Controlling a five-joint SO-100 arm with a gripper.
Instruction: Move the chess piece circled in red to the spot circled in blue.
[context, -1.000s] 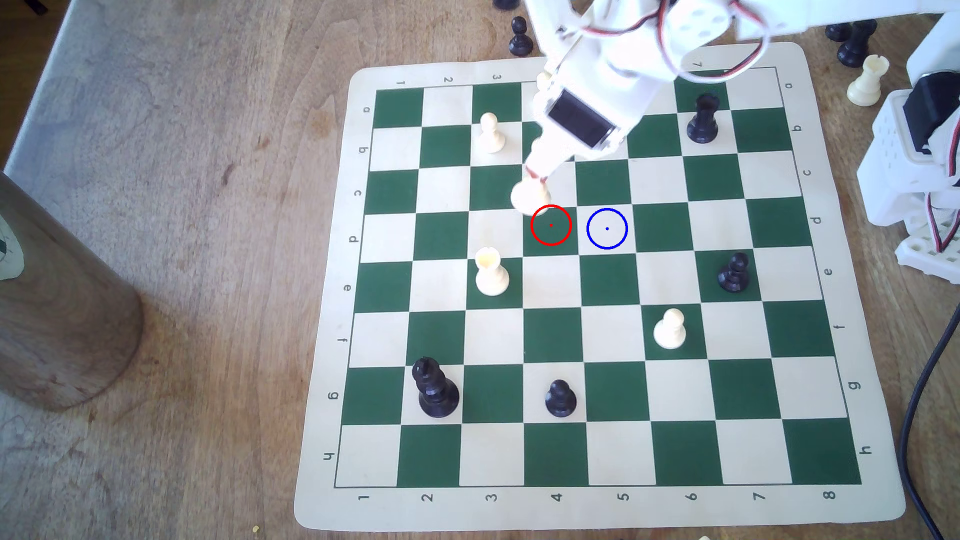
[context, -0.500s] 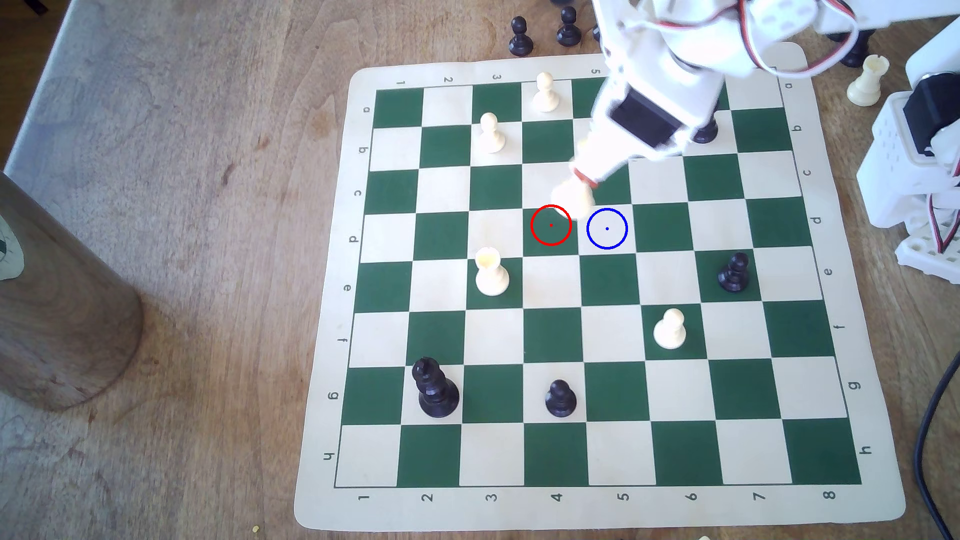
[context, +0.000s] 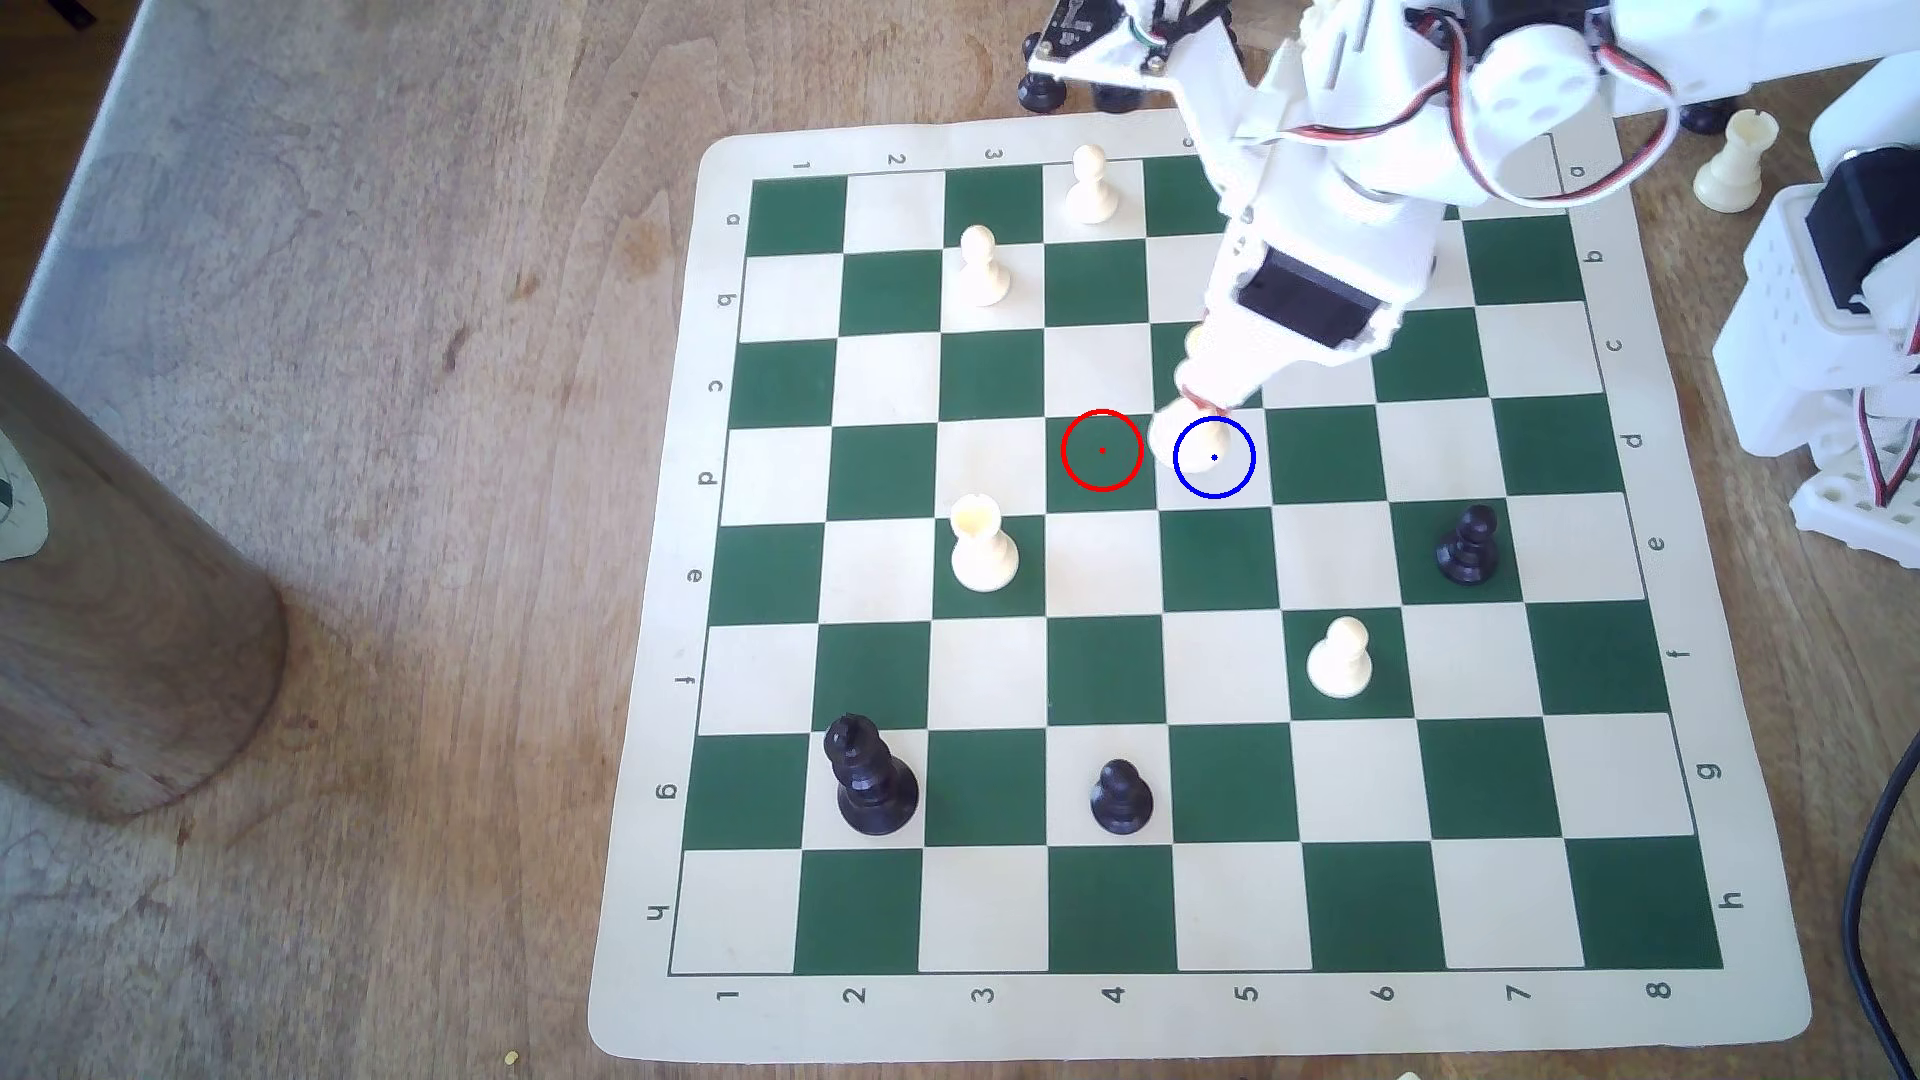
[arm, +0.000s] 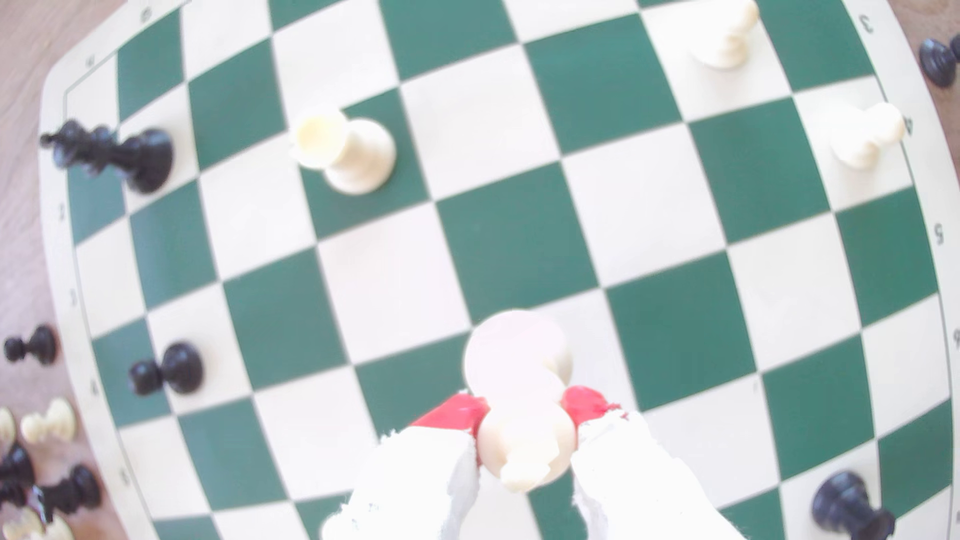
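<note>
gripper (arm: 524, 415): red-tipped fingers (arm: 457, 413) clamped on the neck of the chess piece (arm: 519, 394) | piece: long axis tilted, head toward the wrist, round base toward the board, seen in the exterior view over the blue-ringed square (context: 1231, 483) | red-ringed green square (context: 1102, 451) just beside it, bare | chessboard (context: 1164, 1023); cupped-top cream piece (context: 981, 545) well apart

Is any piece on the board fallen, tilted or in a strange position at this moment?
Nothing has fallen. The tall cream-white piece with a pointed head is clamped between the red-padded jaws of the white gripper, over the cream square with the blue ring. Whether its base touches the board cannot be told. Other pieces stand upright.
</note>
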